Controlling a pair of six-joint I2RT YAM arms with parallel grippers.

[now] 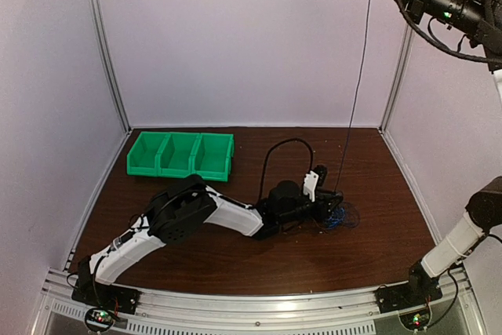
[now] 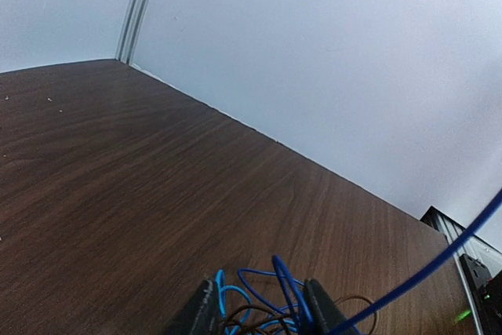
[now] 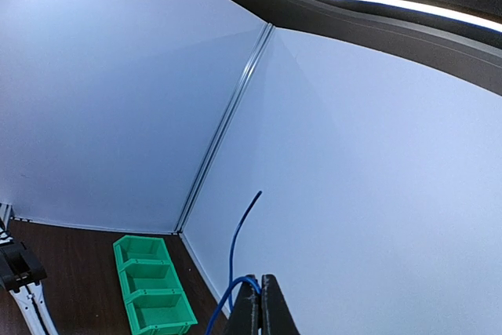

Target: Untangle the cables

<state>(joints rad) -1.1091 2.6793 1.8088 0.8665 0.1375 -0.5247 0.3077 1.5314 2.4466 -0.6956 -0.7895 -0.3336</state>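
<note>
Dark wood bench (image 1: 196, 260) between pale walls (image 1: 235, 45), with a green three-compartment bin (image 1: 180, 154) at its far left. My left arm (image 1: 212, 213) lies low across the bench, and my left gripper (image 1: 328, 211) is down at the tangle of cables (image 1: 343, 217), right of centre. Its fingers (image 2: 320, 313) stand parted, with blue and black loops between them. One blue cable (image 2: 427, 268) climbs nearly straight from the heap to my right gripper (image 3: 260, 292), which is raised high by the right wall. That gripper is clamped closed on the blue cable, and the cable's free end pokes up past the fingertips.
</note>
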